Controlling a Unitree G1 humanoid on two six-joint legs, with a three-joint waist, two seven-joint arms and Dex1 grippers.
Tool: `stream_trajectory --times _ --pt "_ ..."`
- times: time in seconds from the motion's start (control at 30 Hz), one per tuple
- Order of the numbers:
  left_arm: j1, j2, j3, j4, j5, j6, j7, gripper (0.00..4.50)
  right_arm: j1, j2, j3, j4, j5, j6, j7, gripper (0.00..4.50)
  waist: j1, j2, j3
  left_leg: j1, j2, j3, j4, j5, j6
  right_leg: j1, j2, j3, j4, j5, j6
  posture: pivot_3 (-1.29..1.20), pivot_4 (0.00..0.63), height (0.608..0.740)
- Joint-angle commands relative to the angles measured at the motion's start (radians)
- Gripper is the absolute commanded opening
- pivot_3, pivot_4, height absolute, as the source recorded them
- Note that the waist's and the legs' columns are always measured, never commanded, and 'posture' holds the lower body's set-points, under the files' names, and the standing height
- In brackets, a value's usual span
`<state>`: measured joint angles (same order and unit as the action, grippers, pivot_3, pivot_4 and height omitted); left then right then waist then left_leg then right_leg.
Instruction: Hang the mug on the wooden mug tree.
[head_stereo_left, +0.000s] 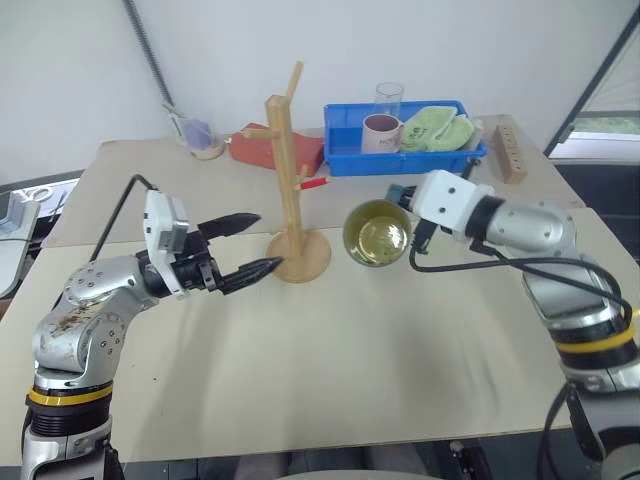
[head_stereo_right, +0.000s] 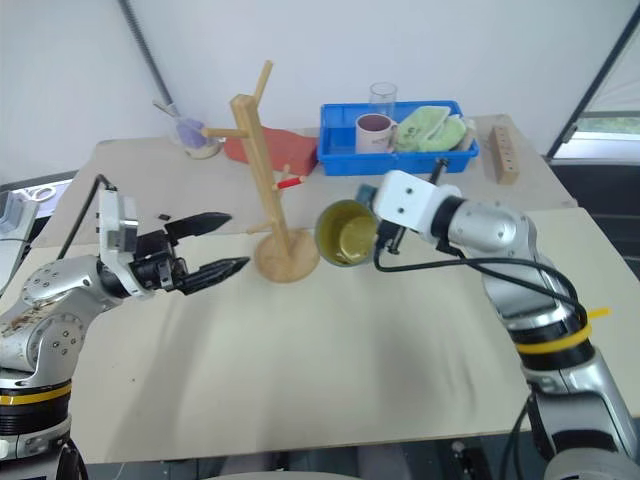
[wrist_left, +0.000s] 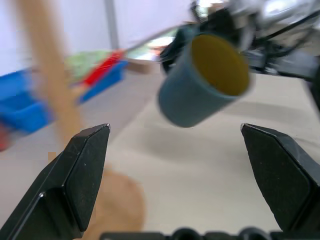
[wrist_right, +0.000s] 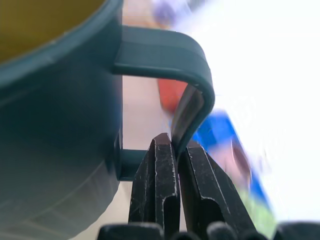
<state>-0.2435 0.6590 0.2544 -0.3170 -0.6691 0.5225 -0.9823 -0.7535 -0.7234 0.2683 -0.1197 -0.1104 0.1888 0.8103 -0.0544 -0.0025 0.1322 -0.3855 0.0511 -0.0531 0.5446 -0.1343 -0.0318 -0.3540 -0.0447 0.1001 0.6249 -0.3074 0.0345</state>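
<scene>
My right pincer (wrist_right: 171, 150): clamped on the loop handle of the teal mug (head_stereo_left: 377, 233), carried on its side clear of the surface so the loop faces away from the wooden mug tree (head_stereo_left: 290, 180) beside it. My left pincer (head_stereo_left: 247, 245): spread, empty, near the tree's base.

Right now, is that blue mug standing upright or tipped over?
Tipped. The mug is held on its side off the table, its yellow-green inside facing the head camera, with the right gripper pinching its handle.
</scene>
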Motion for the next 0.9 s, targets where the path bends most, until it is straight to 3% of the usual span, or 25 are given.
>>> stream_trajectory --times 0.03,0.37,0.9 --pt "0.003 0.019 0.023 -0.028 -0.009 -0.017 0.011 4.5 -0.134 0.032 0.048 0.079 -0.041 -0.072 0.065 0.03 0.005 0.0 0.0 0.0 0.0 0.0 0.0 0.0 0.0 0.0 0.0 0.0 0.0 0.0 0.0 0.0 0.15 0.721" --pt "-0.013 0.023 0.003 -0.086 -0.036 0.006 0.048 4.5 -0.333 0.123 0.104 0.329 -0.109 -0.238 0.123 0.03 0.011 0.0 0.0 0.0 0.0 0.001 -0.005 0.0 0.0 0.0 0.0 0.0 0.002 0.0 0.0 0.0 0.15 0.721" --pt "-0.079 0.01 0.014 -0.103 -0.168 0.061 0.106 4.5 -0.445 0.207 0.141 0.527 -0.196 -0.372 0.163 0.03 0.009 0.0 0.0 0.001 0.0 0.0 -0.005 0.0 0.0 0.0 0.001 0.0 0.003 0.0 0.0 0.0 0.15 0.721"
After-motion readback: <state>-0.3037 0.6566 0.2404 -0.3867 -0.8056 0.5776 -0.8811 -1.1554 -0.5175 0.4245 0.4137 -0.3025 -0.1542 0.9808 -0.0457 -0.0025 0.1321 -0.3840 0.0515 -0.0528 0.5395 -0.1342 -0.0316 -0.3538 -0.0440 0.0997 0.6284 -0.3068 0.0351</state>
